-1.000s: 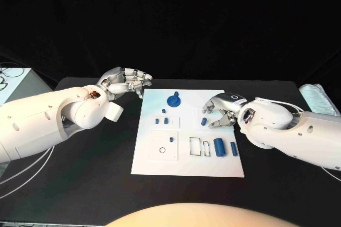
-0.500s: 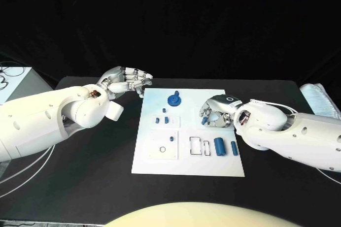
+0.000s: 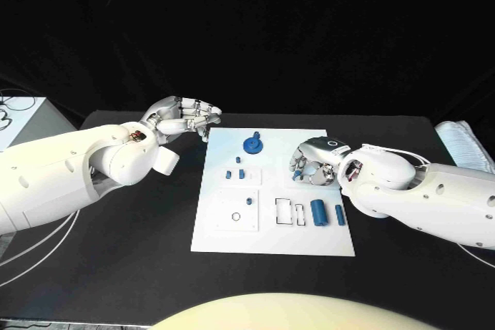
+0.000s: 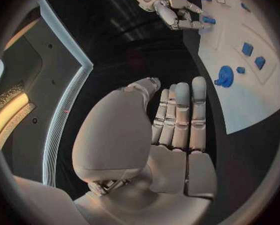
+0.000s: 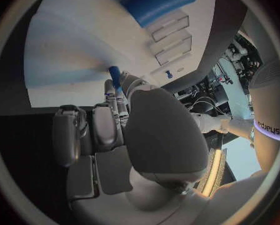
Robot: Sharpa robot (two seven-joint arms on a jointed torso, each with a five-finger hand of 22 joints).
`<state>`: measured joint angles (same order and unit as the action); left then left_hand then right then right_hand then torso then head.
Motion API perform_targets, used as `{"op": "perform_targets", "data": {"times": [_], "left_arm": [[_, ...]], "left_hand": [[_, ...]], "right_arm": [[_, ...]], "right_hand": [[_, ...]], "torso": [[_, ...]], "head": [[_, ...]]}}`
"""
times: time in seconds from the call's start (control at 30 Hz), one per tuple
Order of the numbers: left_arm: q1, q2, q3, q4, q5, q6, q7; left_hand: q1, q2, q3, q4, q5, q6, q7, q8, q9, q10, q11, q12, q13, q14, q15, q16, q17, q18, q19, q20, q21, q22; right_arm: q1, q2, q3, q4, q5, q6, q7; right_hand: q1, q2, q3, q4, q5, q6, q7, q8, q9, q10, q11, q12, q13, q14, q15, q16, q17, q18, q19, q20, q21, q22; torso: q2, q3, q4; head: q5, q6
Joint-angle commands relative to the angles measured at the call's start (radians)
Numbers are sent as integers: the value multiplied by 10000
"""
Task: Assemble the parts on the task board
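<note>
Right hand [image 3: 315, 163] now closed round small blue part [image 5: 115, 77] – left hand [image 3: 186, 118] curled, holding nothing

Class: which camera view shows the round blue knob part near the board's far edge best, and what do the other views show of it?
The head view: the round blue knob part sits unobstructed, seen from above. The left wrist view shows it clearly too, right of the fingers. I cannot pick it out in the right wrist view.

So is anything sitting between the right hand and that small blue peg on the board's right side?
Nothing visible: the right hand is already at the small blue peg, fingers around it on the task board.
</note>
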<state>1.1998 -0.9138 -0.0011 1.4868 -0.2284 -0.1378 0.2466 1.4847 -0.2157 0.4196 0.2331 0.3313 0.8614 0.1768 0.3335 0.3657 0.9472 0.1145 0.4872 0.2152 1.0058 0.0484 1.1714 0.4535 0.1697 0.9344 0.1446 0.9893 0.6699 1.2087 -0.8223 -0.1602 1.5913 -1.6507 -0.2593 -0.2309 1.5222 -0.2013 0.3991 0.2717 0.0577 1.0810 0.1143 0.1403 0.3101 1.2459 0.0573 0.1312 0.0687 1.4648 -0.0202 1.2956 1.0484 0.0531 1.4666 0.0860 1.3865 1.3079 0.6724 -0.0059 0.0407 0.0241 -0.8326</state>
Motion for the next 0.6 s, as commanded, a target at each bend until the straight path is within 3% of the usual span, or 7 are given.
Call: {"op": "perform_targets", "data": {"times": [0.03,0.13,0.27,0.6], "left_arm": [[6,5,7,21,60,80,-3],[6,0,7,22,58,75,-16],[7,-14,7,25,54,57,-36],[7,-26,7,15,47,4,-68]], "left_hand": [[84,50,86,-9,-23,-4,53,34,-14,56,26,-18,-17,0,4,-39,16,141,-35,18,41,22],[94,65,96,-13,-22,-2,51,37,-15,59,24,-16,-18,1,2,-38,19,142,-37,17,47,26],[94,65,96,-13,-22,-2,51,37,-15,59,24,-16,-18,1,2,-38,19,142,-37,17,47,26],[106,101,114,-15,-25,6,49,47,-16,65,21,-13,-20,5,-1,-38,23,143,-41,16,59,37]], "right_arm": [[-17,37,-6,-2,-198,48,52],[-25,58,-9,-16,-325,85,-6],[-37,74,-11,-20,-471,74,-71],[-60,59,-13,129,-623,-433,-14]], "right_hand": [[65,157,419,-172,-55,279,-63,177,102,350,-123,17,108,94,-117,86,52,-101,273,-108,143,1340],[122,238,746,-424,-60,440,-97,305,208,552,-182,-5,154,95,-167,104,65,-117,296,-163,206,1398],[143,263,1467,-1107,-65,526,-50,495,425,848,-205,-82,273,92,-191,127,83,-140,324,-211,296,1490],[-416,200,2116,-1741,-84,443,-36,672,709,1008,-206,-275,414,90,-190,155,103,-163,357,-210,393,1596]], "torso": [[5,-3,1],[-1,-7,3],[2,-6,10],[-7,-6,0]], "head": [[-12,-16],[-19,-23],[-18,-44],[-14,-58]]}}
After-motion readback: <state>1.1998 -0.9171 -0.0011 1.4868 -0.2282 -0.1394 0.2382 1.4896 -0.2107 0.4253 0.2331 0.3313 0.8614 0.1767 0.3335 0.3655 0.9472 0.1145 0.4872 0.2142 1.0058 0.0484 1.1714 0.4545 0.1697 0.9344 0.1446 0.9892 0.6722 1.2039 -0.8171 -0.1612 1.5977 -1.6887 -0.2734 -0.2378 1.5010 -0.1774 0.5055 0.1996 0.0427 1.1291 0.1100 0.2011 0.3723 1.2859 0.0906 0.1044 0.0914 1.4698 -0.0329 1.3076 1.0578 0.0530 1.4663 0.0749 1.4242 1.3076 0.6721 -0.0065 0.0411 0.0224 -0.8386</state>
